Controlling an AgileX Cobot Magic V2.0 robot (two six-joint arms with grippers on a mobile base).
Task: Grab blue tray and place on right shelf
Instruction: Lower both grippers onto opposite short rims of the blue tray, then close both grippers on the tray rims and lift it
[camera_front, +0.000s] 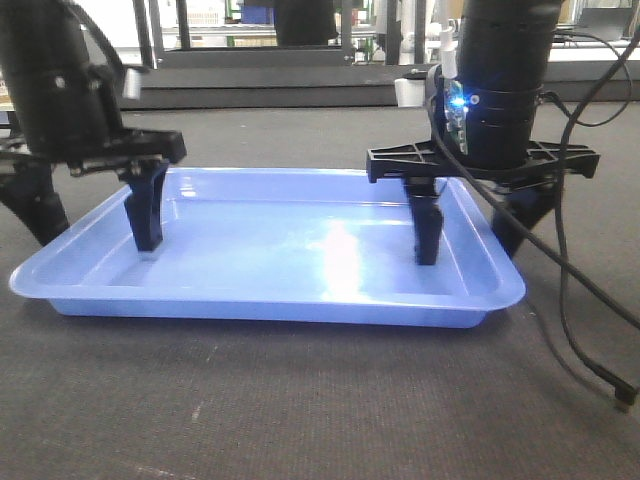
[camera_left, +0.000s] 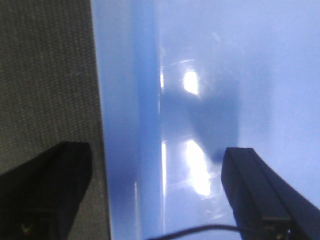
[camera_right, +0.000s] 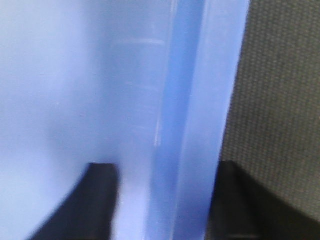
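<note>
The blue tray (camera_front: 300, 235) lies flat on the dark woven worktop (camera_front: 300, 400). It sits in the middle of the front view and is seen whole there, while each wrist view shows only a strip of it. Both arms are cut off by the top edge of the front view. The outer finger of the left tool (camera_front: 97, 240) stands outside the left rim, close to the left edge of the frame. The outer finger of the right tool (camera_front: 468, 250) is partly hidden behind the right rim. Along the top there are dark frames (camera_front: 250, 52), blurred and cut off; I cannot tell what they are.

Each tool stands over one short side of the tray, with one finger inside and one outside. In the left wrist view the left tool (camera_left: 155, 152) is spread wide, with free room between each finger and the rim. The right wrist view is blurred. There the right tool (camera_right: 165, 169) is also spread, but less. Its outer finger is just beside the rim, and I cannot tell if it touches. Its inner finger stands apart from the sloped wall.

Black cables (camera_front: 575, 260) hang from the right arm and reach the worktop to the right of the tray.

Only the front view shows the small blue light (camera_front: 457, 97) on the right arm. Only the left wrist view shows a thin black cable (camera_left: 200, 230) along its lower edge.
</note>
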